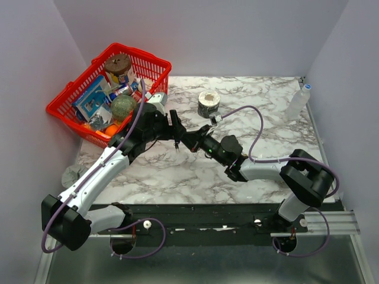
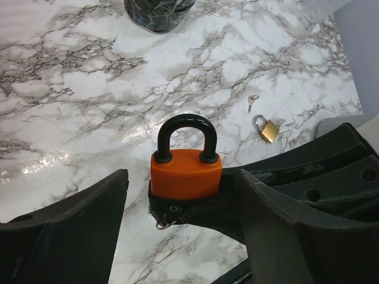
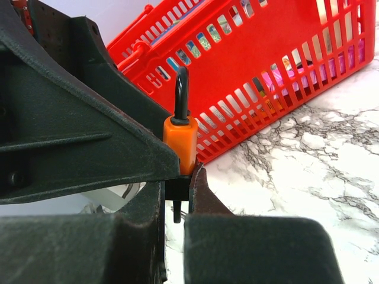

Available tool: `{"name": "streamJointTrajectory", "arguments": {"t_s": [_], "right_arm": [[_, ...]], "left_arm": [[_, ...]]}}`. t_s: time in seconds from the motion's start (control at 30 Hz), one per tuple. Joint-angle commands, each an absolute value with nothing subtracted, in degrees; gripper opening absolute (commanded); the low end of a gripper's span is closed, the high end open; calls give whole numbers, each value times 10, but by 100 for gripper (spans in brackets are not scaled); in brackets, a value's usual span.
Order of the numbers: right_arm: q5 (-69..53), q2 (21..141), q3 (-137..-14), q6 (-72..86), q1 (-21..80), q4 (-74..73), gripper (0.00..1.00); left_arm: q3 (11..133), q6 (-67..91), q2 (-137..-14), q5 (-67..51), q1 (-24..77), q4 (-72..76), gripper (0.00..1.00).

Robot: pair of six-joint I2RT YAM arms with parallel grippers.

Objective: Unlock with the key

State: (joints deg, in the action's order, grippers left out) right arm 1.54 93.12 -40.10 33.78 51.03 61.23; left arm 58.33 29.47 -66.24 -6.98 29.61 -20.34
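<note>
A white marble-patterned bench fills the view from above, enclosed by pale walls. At its far left corner sits a red plastic basket packed with groceries and other items. My two dark arms reach in from the near edge and meet just in front of the basket. My left claw has its jaws spread wide. The orange-and-black padlock stands upright between them, and bare bench shows in the gap beside one finger, so this claw grips nothing. My right claw comes in from the other side, jaws drawn close together and clamped on the padlock's black base, holding it off the bench with its black shackle pointing up. A clear bottle with a blue cap stands near the far right wall. A squat round roll sits on the bench beyond the claws. A small brass padlock lies flat on the bench with a tiny all-silver key just beside it, both well apart from the claws. The key appears as a thin black piece hanging straight down from the underside of the orange-and-black padlock, in the narrow slot between my right fingers.
</note>
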Motion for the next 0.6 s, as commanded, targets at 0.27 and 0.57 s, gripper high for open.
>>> {"name": "streamJointTrajectory", "arguments": {"t_s": [0.27,0.57], "right_arm": [[-20,924,-410,323,507,703,1],[-24,927,-414,325,506,693,1]], "left_arm": [[554,324,-692,-118,276,-167,76],[548,320,-708,-139,275,-154,26]]}}
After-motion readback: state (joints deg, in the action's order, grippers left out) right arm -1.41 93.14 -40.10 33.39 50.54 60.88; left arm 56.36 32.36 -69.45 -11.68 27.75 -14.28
